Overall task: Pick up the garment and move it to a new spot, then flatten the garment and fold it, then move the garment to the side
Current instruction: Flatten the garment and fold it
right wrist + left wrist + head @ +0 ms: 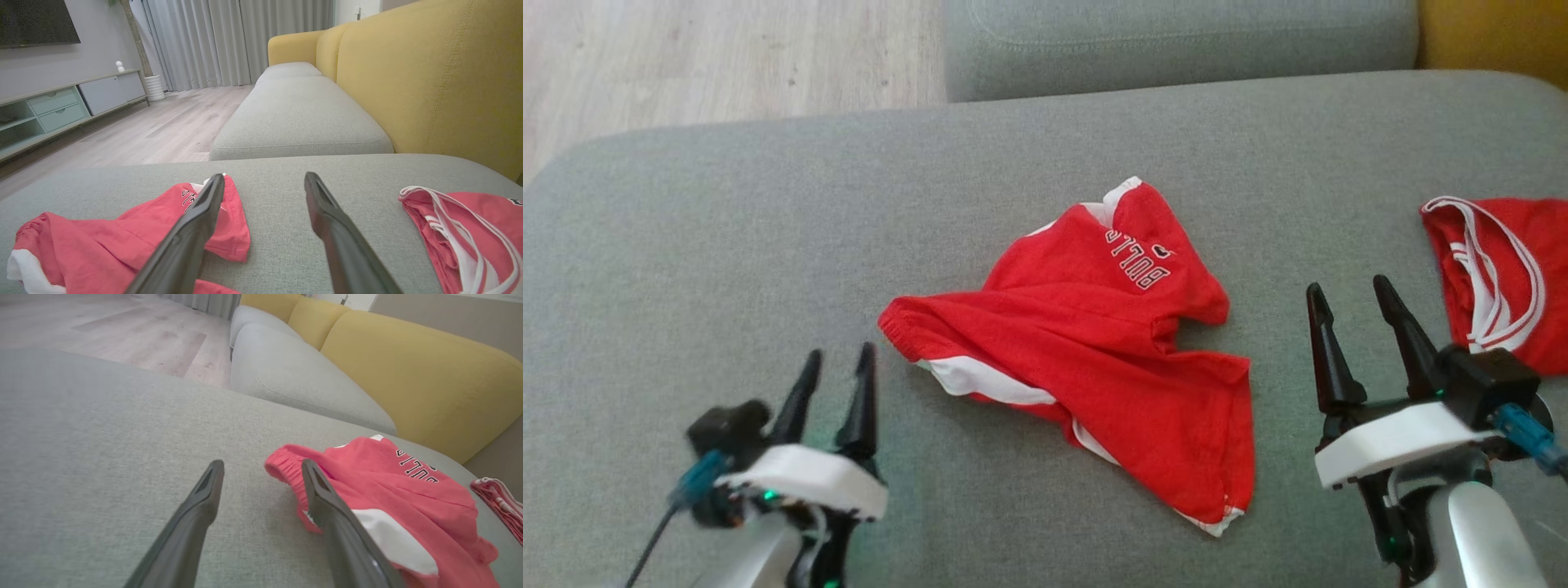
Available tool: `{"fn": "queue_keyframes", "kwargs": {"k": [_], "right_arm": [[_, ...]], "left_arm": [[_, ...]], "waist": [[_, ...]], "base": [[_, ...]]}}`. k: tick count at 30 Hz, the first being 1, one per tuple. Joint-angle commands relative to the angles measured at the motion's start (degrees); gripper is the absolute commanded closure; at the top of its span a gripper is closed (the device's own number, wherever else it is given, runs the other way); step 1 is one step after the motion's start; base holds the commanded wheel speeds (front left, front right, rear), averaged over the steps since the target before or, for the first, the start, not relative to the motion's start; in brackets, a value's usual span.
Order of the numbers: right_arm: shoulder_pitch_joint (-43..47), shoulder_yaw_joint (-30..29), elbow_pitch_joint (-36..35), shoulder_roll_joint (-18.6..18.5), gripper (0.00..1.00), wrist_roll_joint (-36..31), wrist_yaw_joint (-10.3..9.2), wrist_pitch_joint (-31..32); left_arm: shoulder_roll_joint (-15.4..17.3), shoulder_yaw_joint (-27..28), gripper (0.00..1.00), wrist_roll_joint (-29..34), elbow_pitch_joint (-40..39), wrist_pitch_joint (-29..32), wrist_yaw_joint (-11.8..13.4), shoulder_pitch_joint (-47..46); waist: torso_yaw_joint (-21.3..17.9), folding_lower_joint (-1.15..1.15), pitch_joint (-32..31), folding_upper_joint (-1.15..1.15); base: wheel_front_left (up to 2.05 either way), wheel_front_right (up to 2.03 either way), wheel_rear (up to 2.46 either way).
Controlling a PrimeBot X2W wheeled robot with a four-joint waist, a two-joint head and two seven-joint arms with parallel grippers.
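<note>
The garment (1094, 351) is a pair of red shorts with white side panels and "BULLS" lettering, lying rumpled in the middle of the grey sofa seat (727, 245). It also lies at the lower right of the left wrist view (388, 490) and the lower left of the right wrist view (122, 241). My left gripper (837, 363) stands open just left of the shorts' elastic waistband, holding nothing. The fingertips of this gripper (261, 465) frame bare cushion beside the waistband. My right gripper (1347, 294) is open to the right of the shorts, over bare cushion (265, 179).
A second red garment with white trim (1503, 278) lies at the seat's right edge, close to my right gripper. Beyond are another grey seat cushion (298, 118), a yellow backrest (429, 81) and wooden floor (686, 57) off the far left edge.
</note>
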Motion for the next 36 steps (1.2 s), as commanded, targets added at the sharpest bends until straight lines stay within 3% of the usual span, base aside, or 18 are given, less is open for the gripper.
{"fn": "queue_keyframes", "kwargs": {"k": [1, 5, 10, 21, 28, 30, 36], "right_arm": [[-1.2, 1.1, -2.1, -0.1, 0.0, 0.4, 0.39, 0.2], [-0.3, 0.9, -1.9, -0.1, 0.0, 0.6, 0.39, 1.3], [0.6, 1.6, -0.7, -0.1, 0.0, 1.3, 0.39, 3.6], [-3.9, 7.0, 9.3, -0.1, 0.0, 1.9, 0.39, 16.3], [-10.0, 10.6, 16.5, -0.1, 0.0, 4.8, 0.39, 17.7], [-11.5, 11.3, 18.1, -0.1, 1.0, 5.2, 0.39, 17.3], [-16.1, 7.7, 18.7, -0.1, 1.0, 5.4, 0.39, 13.8]], "left_arm": [[2.4, 3.6, 0.0, 0.1, -3.3, -0.9, 0.7, -0.6], [4.8, 10.3, 0.0, 4.6, -12.7, -1.0, 2.9, 3.1], [4.3, 17.2, 0.0, 9.9, -21.6, -1.0, 3.6, 9.6], [3.0, 18.3, 0.0, 12.2, -23.9, -1.1, 3.3, 11.8], [2.4, 17.9, 0.0, 12.8, -23.5, -1.1, 2.7, 9.9], [2.3, 17.7, 0.0, 13.0, -23.4, -1.1, 2.5, 9.5], [1.5, 17.4, 0.0, 13.2, -22.9, -1.1, 2.0, 8.8]], "waist": [[0.1, 0.01, -0.3, 0.0], [0.3, 0.01, -0.6, 0.0], [0.6, 0.01, -0.4, 0.0], [0.8, 0.01, 2.4, 0.0], [1.8, 0.01, 4.8, 0.0], [2.2, 0.01, 5.2, 0.0], [2.5, 0.01, 5.9, 0.0]], "base": [[0.0, 0.0, 0.0], [0.0, 0.0, 0.0], [0.0, 0.0, 0.0], [0.0, 0.0, 0.0], [0.0, 0.0, 0.0], [0.0, 0.0, 0.0], [0.0, 0.0, 0.0]]}}
